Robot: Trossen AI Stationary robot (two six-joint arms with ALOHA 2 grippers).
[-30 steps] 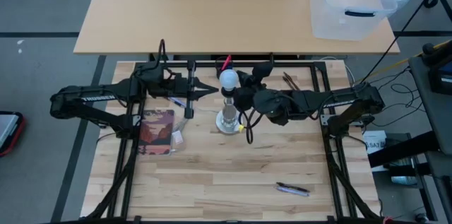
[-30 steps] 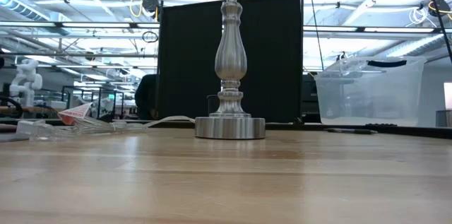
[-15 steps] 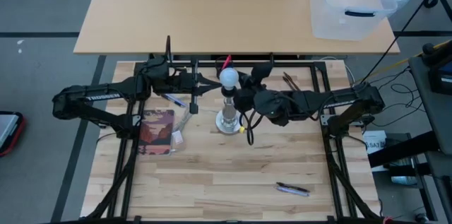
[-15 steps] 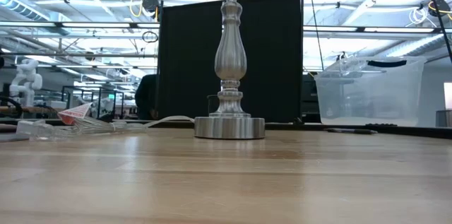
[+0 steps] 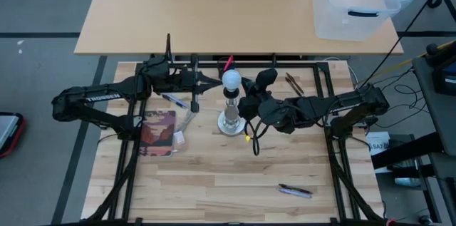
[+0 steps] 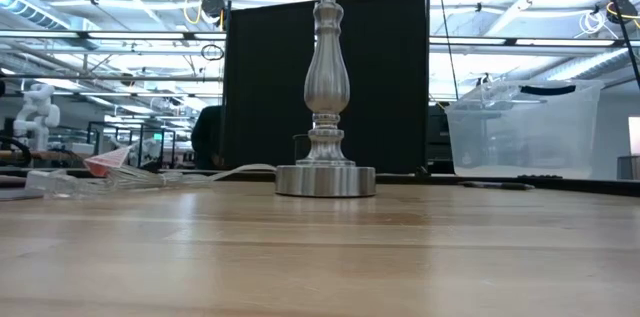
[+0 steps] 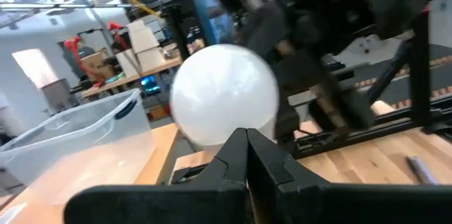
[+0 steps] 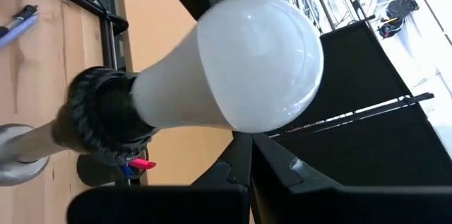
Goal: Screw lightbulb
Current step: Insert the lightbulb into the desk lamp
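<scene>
The frosted white lightbulb [image 5: 230, 79] sits upright in the black socket [image 8: 106, 125] on top of the silvery stand [image 6: 325, 87]. The stand's round disc foot [image 5: 229, 122] rests on the wooden table. The bulb lies above the low view's top edge. My left gripper [image 5: 216, 83] is shut, level with the globe on its left side; the globe shows large in the left wrist view [image 7: 224, 93]. My right gripper [image 5: 247, 88] is shut, close to the bulb's right side [image 8: 258, 61]. My left gripper has its shut fingertips [image 7: 247, 138] right at the globe's side, coming level from the table's left; I cannot tell whether they touch it. My right gripper has its shut fingertips [image 8: 244, 143] right beside the globe, coming level from the table's right; I cannot tell whether they touch it.
A reddish packet [image 5: 158, 132] and a pen [image 5: 174, 100] lie left of the stand. Another pen [image 5: 295, 191] lies near the front right. Small tools [image 5: 292, 80] lie at the far right. A clear bin [image 5: 356, 1] stands on the far table.
My left gripper has moved toward the table's far edge, up to the side of the bulb's globe, staying shut. My right arm has shifted a little toward the table's right and near edges and turned at the wrist. The bulb and stand have kept still.
</scene>
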